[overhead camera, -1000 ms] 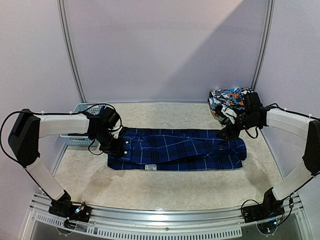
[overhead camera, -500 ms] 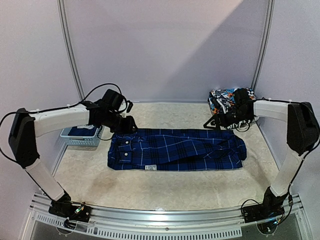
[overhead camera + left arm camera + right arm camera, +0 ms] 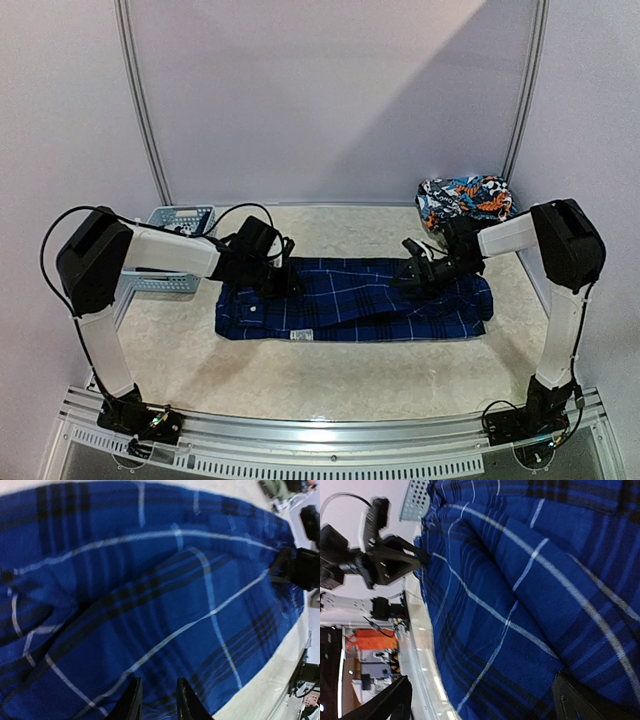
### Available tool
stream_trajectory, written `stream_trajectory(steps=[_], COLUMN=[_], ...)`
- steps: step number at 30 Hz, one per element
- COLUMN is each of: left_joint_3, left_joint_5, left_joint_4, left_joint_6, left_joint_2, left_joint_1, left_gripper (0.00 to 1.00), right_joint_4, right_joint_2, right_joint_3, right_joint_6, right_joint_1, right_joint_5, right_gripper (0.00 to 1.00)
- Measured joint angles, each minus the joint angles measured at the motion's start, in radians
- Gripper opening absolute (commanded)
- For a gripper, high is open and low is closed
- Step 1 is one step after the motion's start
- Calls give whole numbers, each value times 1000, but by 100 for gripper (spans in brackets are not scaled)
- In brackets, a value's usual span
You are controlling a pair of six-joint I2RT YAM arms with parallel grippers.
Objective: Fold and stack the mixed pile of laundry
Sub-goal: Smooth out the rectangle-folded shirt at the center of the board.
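The blue-and-black plaid shirt (image 3: pixel 350 300) of the mixed laundry pile lies folded into a long strip across the middle of the table. My left gripper (image 3: pixel 285 283) hovers low over its left part. Its two fingers stand a narrow gap apart (image 3: pixel 159 678) with only plaid cloth (image 3: pixel 150 580) showing beyond them. My right gripper (image 3: pixel 410 275) is over the shirt's right-middle, spread wide open (image 3: pixel 481 676) above the fabric (image 3: pixel 530 595), nothing between its fingers. A bright printed garment (image 3: pixel 462 198) sits bunched at the back right corner.
A light-blue slotted basket (image 3: pixel 180 220) stands at the back left, partly behind my left arm; its corner shows in the right wrist view (image 3: pixel 417 497). Pale walls close the back and sides. The metal rail (image 3: pixel 320 430) runs along the near edge.
Both arms swung inward and down onto the shirt: the left from beside the basket, the right from the printed garment. The right jaws widened; the left jaws stay narrow.
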Motion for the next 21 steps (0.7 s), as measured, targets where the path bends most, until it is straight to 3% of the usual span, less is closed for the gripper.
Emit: stream_trajectory(steps=[9,14,18,21], left_joint_3=[-55,-22,103,217], left_joint_5=[-5,-23,-71,-82], left_joint_4=[-24,-77,-175,-163], left_joint_6=[6,19,55,71], left_joint_2=[30,28,28,28], left_joint_1=[34,31,-6,-63], left_gripper=[23,28,30,31], right_joint_4=[31,5,-41,-30], right_joint_2=[8,-30,-216,-418], right_joint_3=[-16,-22,-65,-83], right_joint_6=[26,-3,-68,-101], right_joint_1=[-14,-14,-26,-35], right_joint_5=[2,28,145,230], right_gripper=[99,99,99,99])
